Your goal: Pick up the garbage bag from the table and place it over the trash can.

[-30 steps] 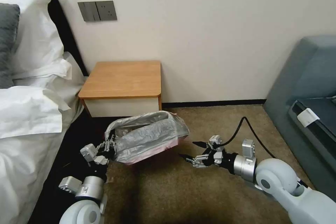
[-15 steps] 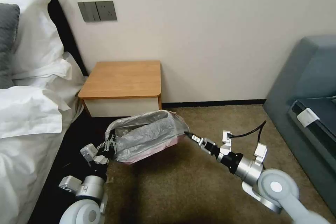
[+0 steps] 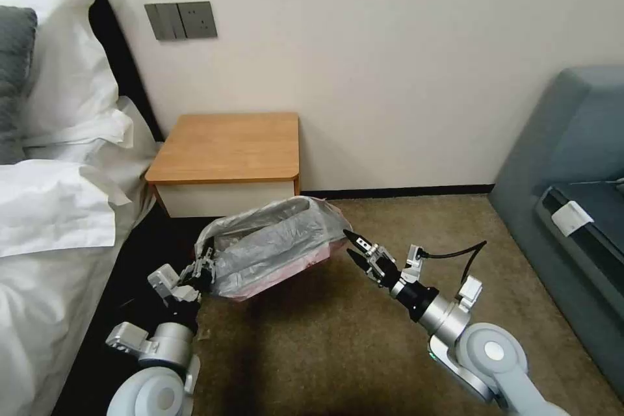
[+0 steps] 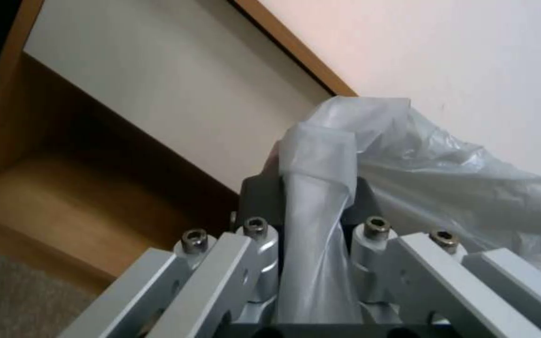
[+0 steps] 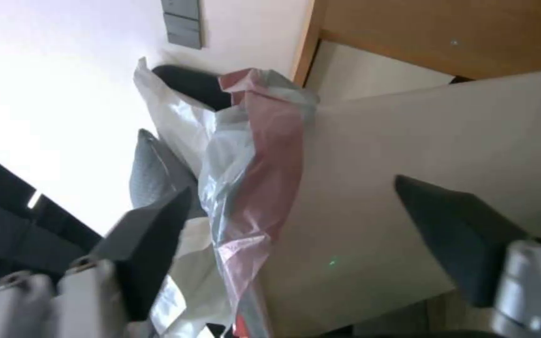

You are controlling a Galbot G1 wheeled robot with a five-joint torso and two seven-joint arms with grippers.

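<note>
From the head camera, the garbage bag (image 3: 273, 247) is spread over the trash can, its crinkly grey plastic and pinkish-red rim hiding most of the bin, which stands on the carpet (image 3: 364, 351) just in front of the table (image 3: 229, 146) and close to the bed (image 3: 58, 221). The left gripper (image 3: 203, 271) sits at the bag's near-left corner, its jaws closed on a bunch of the plastic. The right gripper (image 3: 354, 244) points at the bag's right end, just beside the pinkish rim, with its dark fingertips parted wide and nothing between them. A grey sofa (image 3: 572, 195) stands well apart on the right, and a switch panel (image 3: 181, 19) is on the wall above the table. In the left wrist camera, a twisted strip of the garbage bag (image 4: 320, 220) runs straight between the left gripper's (image 4: 311, 202) dark pads, pinched tight, with the rest of the film billowing beyond and the table's white drawer front (image 4: 158, 94) and low shelf (image 4: 64, 197) behind. In the right wrist camera, the right gripper (image 5: 292, 220) is spread wide, one dark fingertip on each side; the bag's (image 5: 251, 164) grey and pink edge hangs down over the cream-white wall of the trash can (image 5: 421, 155) between them, untouched by either pad.
</note>
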